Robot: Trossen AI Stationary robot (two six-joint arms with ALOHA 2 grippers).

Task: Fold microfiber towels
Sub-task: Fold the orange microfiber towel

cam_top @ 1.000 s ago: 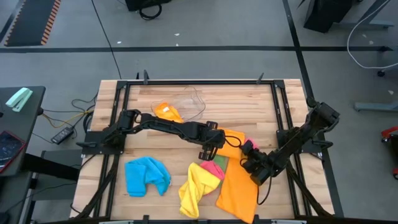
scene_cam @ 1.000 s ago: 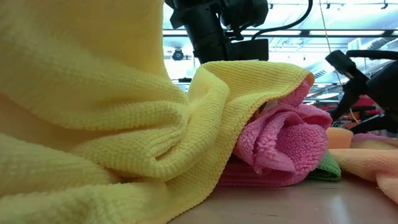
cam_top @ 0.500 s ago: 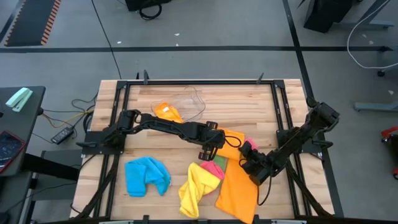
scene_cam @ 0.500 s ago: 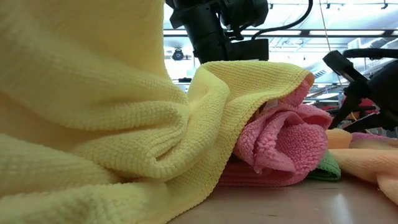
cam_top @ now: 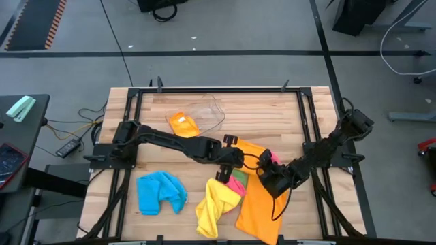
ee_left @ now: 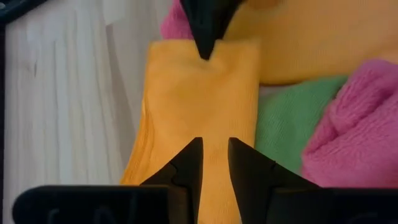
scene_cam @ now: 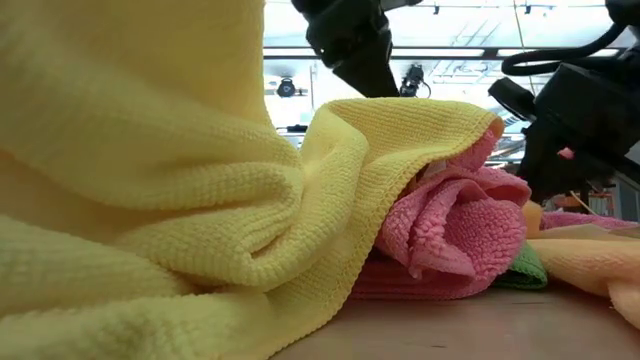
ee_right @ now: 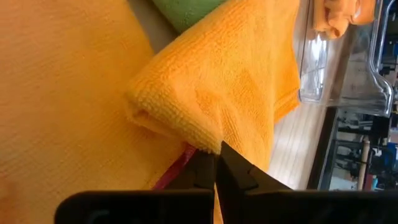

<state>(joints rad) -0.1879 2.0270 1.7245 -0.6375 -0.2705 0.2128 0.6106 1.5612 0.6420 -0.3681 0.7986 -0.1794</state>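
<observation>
So the wooden table (cam_top: 170, 201) had towels all over the front half of it, going left to right from where I stood above it. Furthest left was the blue towel (cam_top: 161, 192), just crumpled in a heap by itself near the front edge. Further back sat a clear plastic tub (cam_top: 208, 114) with a small orange towel (cam_top: 182, 124) bunched up in it. Then came the yellow towel (cam_top: 213, 207), rumpled and draped over part of the pink towel (cam_top: 238, 181), with a bit of green towel (cam_top: 236, 190) poking out between the pink and orange ones; from table level the yellow one (scene_cam: 150, 200) filled most of the view with the pink one (scene_cam: 455, 235) rolled up against it. The left gripper (cam_top: 229, 158) was reached out over the middle of the table, right at the back edge of that pile; its wrist camera showed its fingers (ee_left: 186, 163) only narrowly apart over a smaller orange towel at the back of the pile, and I couldn't tell if it was actually pinching the cloth. The big orange towel (cam_top: 262, 201) lay mostly flat toward the front right, touching the pink and green ones. The right gripper (cam_top: 268, 178) was clamped tight on a folded-up corner of the smaller orange towel at the back, which stood up in a little peak off the rest of the towel.
</observation>
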